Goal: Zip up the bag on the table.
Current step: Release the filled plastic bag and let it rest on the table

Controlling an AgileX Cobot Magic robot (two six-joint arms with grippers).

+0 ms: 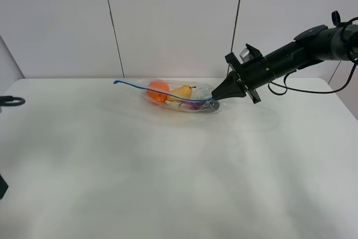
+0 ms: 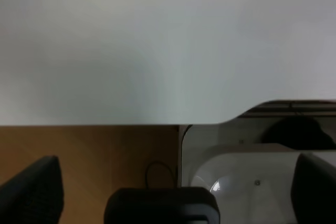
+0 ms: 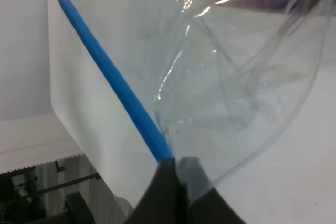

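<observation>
The clear plastic bag (image 1: 179, 98) lies at the back middle of the white table (image 1: 168, 166), with orange, yellow and dark purple produce inside. Its blue zip strip (image 1: 151, 88) runs along the near edge from the left end to the right end. My right gripper (image 1: 214, 99) is shut on the right end of the zip strip; in the right wrist view the gripper (image 3: 176, 169) pinches the blue strip (image 3: 107, 66) and the bag's clear plastic (image 3: 236, 103). My left gripper (image 2: 178, 192) is far from the bag at the table's left edge, its dark fingers (image 2: 31, 192) wide apart and empty.
A white panelled wall (image 1: 168, 20) stands behind the table. The right arm (image 1: 291, 54) and its black cable reach in from the back right. In the left wrist view the table edge, a wooden floor (image 2: 89, 156) and a white base show below.
</observation>
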